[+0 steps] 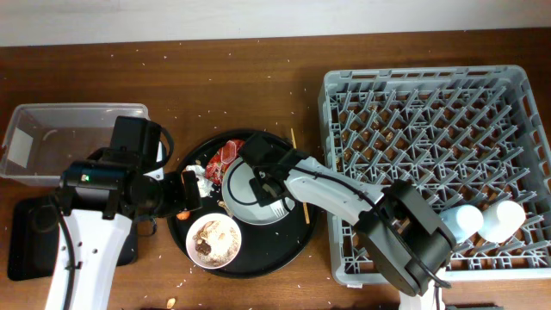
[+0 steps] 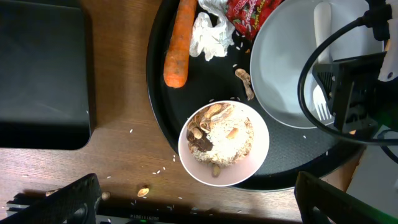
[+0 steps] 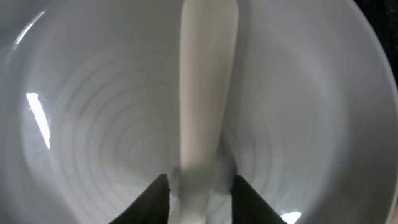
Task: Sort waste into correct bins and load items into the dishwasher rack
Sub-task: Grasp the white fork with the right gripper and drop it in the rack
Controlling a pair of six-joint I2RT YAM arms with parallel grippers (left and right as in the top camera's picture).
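The light, stiff, slippery white fork [image 3: 208, 81] lies on the plate [image 3: 93, 124] at frame centre, handle between the right tool's [image 3: 200, 185] fingers, grip uncertain; mid-handle seems the best hold.

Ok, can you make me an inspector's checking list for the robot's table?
Surface: brown wooden table, sprinkled with rice grains.
Job's things: carrot stick, tissue, red wrapper, bowl of leftovers and plate sit on the round black tray; chopstick at its right edge; cups in the grey rack; clear tub and black bin tray at left.
Clutter: nut-like scrap on the table.
Grippers: left gripper open, near the bowl; right gripper closing on the white fork over the plate.
Cables: black cable loops over the plate.
Surroundings: pale wall behind the table.
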